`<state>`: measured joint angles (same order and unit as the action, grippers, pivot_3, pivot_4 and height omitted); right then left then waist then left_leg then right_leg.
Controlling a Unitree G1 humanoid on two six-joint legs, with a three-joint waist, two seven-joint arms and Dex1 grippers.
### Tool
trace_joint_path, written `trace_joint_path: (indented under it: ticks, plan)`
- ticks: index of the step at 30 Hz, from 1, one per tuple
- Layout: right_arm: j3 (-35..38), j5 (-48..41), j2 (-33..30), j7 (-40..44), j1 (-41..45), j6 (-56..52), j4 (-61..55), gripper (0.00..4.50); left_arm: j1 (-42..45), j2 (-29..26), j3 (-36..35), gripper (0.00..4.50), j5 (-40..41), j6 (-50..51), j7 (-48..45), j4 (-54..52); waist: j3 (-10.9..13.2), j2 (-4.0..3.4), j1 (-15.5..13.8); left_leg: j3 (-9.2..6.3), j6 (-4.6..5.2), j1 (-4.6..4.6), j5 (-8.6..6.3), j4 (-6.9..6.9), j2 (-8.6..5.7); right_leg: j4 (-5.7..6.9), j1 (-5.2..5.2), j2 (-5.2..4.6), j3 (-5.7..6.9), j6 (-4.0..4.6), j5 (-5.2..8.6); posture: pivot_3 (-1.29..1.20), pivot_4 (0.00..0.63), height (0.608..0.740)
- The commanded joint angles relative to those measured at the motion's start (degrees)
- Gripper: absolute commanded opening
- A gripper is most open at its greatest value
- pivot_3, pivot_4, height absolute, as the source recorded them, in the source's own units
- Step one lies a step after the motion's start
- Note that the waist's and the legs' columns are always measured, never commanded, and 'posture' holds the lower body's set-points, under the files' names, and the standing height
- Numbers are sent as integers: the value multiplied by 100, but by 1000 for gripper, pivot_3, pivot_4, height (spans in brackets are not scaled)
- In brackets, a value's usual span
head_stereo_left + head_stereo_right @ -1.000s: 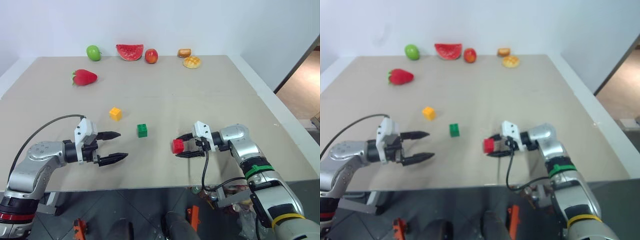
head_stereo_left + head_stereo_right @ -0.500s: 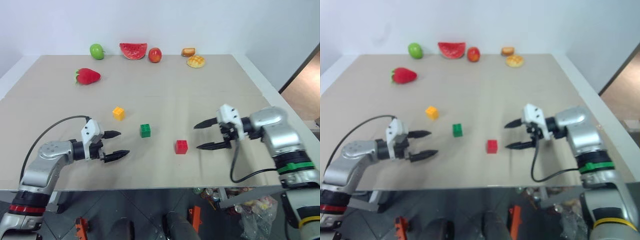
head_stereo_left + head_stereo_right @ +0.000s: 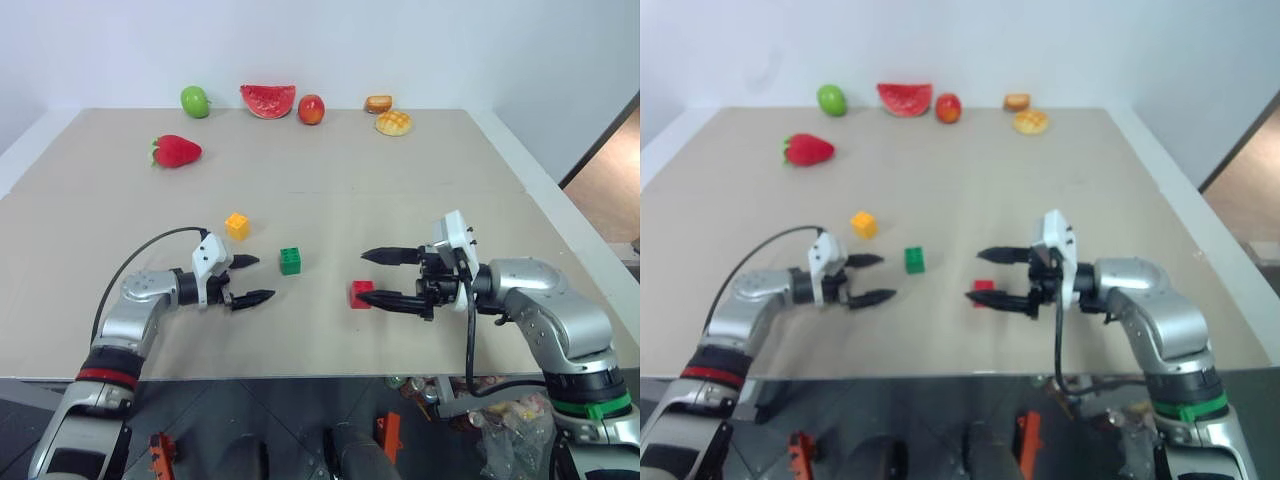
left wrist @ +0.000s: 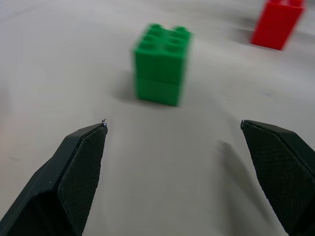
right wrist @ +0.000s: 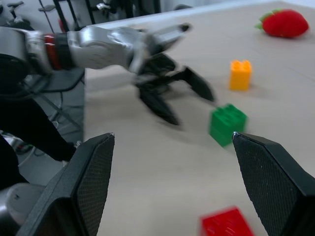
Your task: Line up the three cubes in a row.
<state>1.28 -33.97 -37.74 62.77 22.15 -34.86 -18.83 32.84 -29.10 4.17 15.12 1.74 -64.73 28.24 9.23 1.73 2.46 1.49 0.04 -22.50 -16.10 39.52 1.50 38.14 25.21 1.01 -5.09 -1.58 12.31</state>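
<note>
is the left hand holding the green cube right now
No. In the left wrist view the green cube sits on the table ahead of the left hand, whose open fingers are clear of it.

Bright even indoor light, soft faint shadows on the table [image 3: 420, 190], right eye view hazier, green cube [image 4: 162, 64] slightly blurred, left gripper [image 5: 179, 98] motion-smeared in the right wrist view

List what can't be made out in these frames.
- Red cube: in the head views the right gripper covers its right side, so contact cannot be told.
- Red cube in the right wrist view: cut off by the frame edge.
- Two small orange items at the table's far edge: too small to identify.
- Left gripper in the right wrist view: blurred.
</note>
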Motion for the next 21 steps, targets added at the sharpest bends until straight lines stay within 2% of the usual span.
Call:
trace_joint_path:
  ticks: [1,17,20,21]
  plan:
    - [306,-312,27,-390,-170,-139,-572,3953,326,163,-42,4500,-66,-335,-120,402,0,1,-3,1,0,0,0,1,-2,-1,-1,-3,-1,-3,0,0,150,740]
    - [196,-467,-118,-713,-302,-185,-717,3953,1142,860,-16,4500,-360,-763,-165,1513,1,4,-3,-9,0,-4,0,1,-23,-2,-4,-6,10,-34,19,0,150,740]
    - [155,-440,-101,-740,-301,-168,-700,3979,1169,986,-33,3739,-340,-815,-233,1576,2,4,1,-8,0,-4,0,1,-25,-2,-3,-6,7,-33,18,0,150,740]
    - [150,-441,-99,-747,-303,-168,-701,3979,1164,1003,-35,3329,-340,-826,-256,1575,2,4,0,-8,1,-4,0,0,-25,-2,-3,-6,7,-31,17,0,150,740]
